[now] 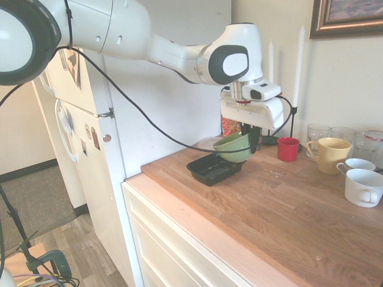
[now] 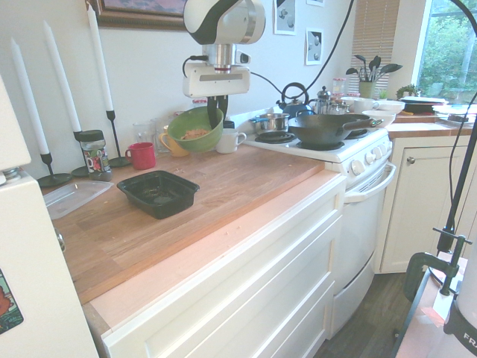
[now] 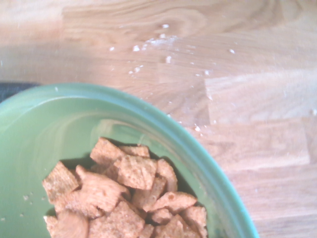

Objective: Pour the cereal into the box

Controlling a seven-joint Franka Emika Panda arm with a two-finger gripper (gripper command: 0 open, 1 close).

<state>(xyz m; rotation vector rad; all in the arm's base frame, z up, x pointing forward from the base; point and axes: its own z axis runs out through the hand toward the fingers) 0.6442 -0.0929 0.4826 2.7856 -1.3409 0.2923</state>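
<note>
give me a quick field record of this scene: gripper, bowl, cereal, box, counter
gripper: gripper shut on the rim of the green bowl, pointing down
bowl: held in the air above the counter, tilted, not touching the wood
cereal: tan squares heaped in the bowl, none poured yet
box: black tray on the counter, open, upright
counter: wooden top with pale crumbs
nearby: red cup, yellow mug, white candles
</note>
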